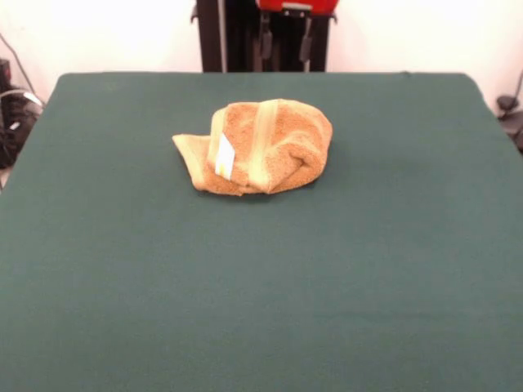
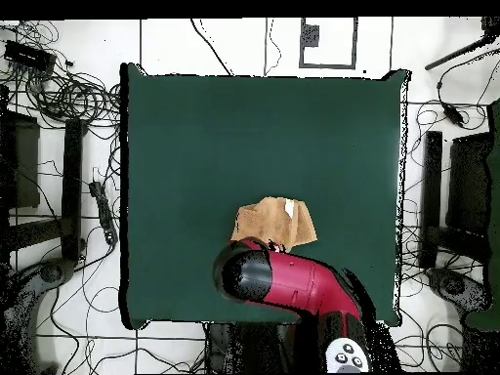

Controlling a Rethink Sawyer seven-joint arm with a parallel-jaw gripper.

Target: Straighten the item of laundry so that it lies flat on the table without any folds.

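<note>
Green table (image 1: 122, 269) is carrying the towel (image 1: 261, 147), bunched in a lump. Gripper (image 1: 286, 37) is hanging above it; jaws are open. Risk: pinching several layers would be lifting the lump whole.

towel (image 1: 265, 147): golden-orange terry, a warm tan-orange all over
towel bands (image 1: 263, 139): paler yellowish woven stripes, one running across the top of the bundle, another along its left edge
tag (image 1: 225, 157): small, white with a faint yellow tint
table (image 1: 261, 286): plain dark green cloth, no pattern
arm (image 2: 293, 281): deep red shell with black joints in the overhead view; a red part with dark hanging pieces at the top of the front view
floor (image 2: 59, 146): pale, crossed by black cables
</note>
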